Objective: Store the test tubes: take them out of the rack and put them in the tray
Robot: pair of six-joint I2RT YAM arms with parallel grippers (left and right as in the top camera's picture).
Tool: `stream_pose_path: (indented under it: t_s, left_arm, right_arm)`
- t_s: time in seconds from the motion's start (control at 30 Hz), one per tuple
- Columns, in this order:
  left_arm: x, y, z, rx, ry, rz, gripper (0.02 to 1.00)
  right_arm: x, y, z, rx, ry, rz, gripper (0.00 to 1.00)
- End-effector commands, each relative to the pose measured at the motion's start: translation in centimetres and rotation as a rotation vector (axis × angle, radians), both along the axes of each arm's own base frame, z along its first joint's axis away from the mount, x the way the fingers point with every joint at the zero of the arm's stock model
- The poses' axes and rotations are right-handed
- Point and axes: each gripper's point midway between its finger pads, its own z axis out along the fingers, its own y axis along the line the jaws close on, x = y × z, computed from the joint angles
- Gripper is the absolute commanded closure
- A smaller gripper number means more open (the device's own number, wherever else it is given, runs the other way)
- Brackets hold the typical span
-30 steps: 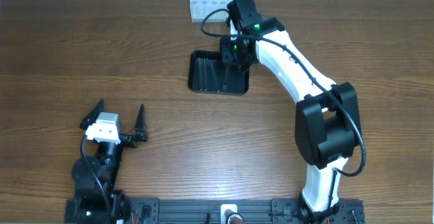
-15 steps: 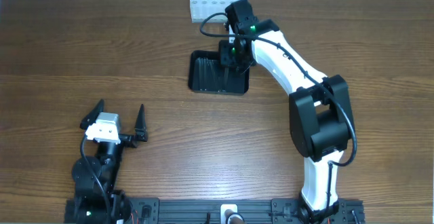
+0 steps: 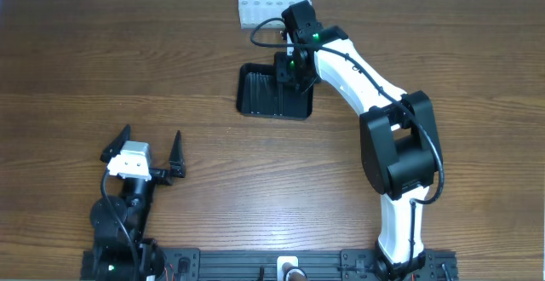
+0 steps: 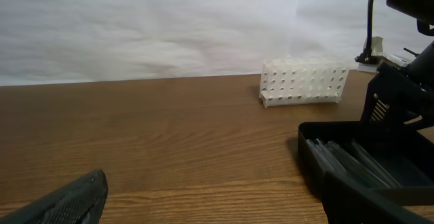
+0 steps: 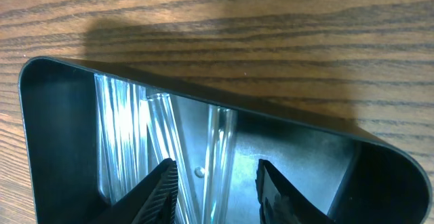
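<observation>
Two grippers are on my screen. My left gripper [image 3: 152,136] sits low over the wooden table [image 3: 443,43], close to its own base, with its jaws spread wide and nothing between them. Everything the task concerns lies well ahead of it and off to its right. From its wrist camera I see the black tray [image 4: 339,149] nearest on that side. The white rack [image 4: 305,81] stands upright farther back, apart from the tray, near the table's far edge. Moving across, the tray [image 3: 255,102] lies flat on the table, and my right gripper [image 3: 294,75] hangs directly above its right-hand end, pointing down into it. The rack [image 3: 268,4] is just beyond this gripper, a short way past the tray's far rim. Through the right wrist camera I look straight into the tray [image 5: 54,129]. Several clear test tubes [image 5: 122,129] lie side by side on its floor, off to one side of the fingers [image 5: 159,190]. One more tube [image 5: 220,142] lies lengthwise right between the fingertips. The right gripper [image 5: 217,170] is parted to a narrow gap, with dark tray floor showing on both sides of that tube, so the pads are not pressing on it.
</observation>
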Motion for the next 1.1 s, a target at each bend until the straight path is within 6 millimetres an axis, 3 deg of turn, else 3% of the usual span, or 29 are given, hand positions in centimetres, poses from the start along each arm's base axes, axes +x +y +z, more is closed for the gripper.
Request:
stream_pose_path:
  t_s: [0.03,0.17,0.37,0.43,0.5,0.57,0.77,0.87,1.1]
  left_arm:
    - [0.0,-0.1,-0.1,0.009,0.0,-0.008,0.018]
    - [0.0,-0.1,-0.1,0.009,0.0,-0.008,0.02]
    - [0.0,-0.1,-0.1,0.009,0.0,-0.008,0.018]
    - [0.0,-0.1,-0.1,0.009,0.0,-0.008,0.02]
    - [0.0,-0.1,-0.1,0.009,0.0,-0.008,0.02]
    - [0.0,-0.1,-0.1,0.009,0.0,-0.008,0.018]
    - [0.0,-0.1,-0.1,0.009,0.0,-0.008,0.02]
    - [0.0,-0.1,-0.1,0.009,0.0,-0.008,0.02]
    - [0.0,-0.1,-0.1,0.009,0.0,-0.008,0.018]
  right_arm:
    - [0.9,-0.6,3.3,0.001,-0.091,0.007,0.584]
    - [2.9,-3.7,8.9,-0.05,-0.264,-0.041,0.5]
    - [6.3,-9.8,19.9,-0.162,-0.651,-0.03,0.338]
    - [6.3,-11.4,22.8,-0.194,-0.748,-0.025,0.224]
    - [5.3,-13.1,25.6,-0.205,-0.832,-0.051,0.165]
    - [3.9,-14.6,27.2,-0.21,-0.881,-0.08,0.148]
    - [-1.4,-17.6,27.5,-0.257,-0.978,-0.145,0.069]
    - [-4.2,-18.0,26.2,-0.249,-1.022,-0.156,0.009]
    - [-10.0,-19.0,21.7,-0.235,-1.084,-0.185,0.009]
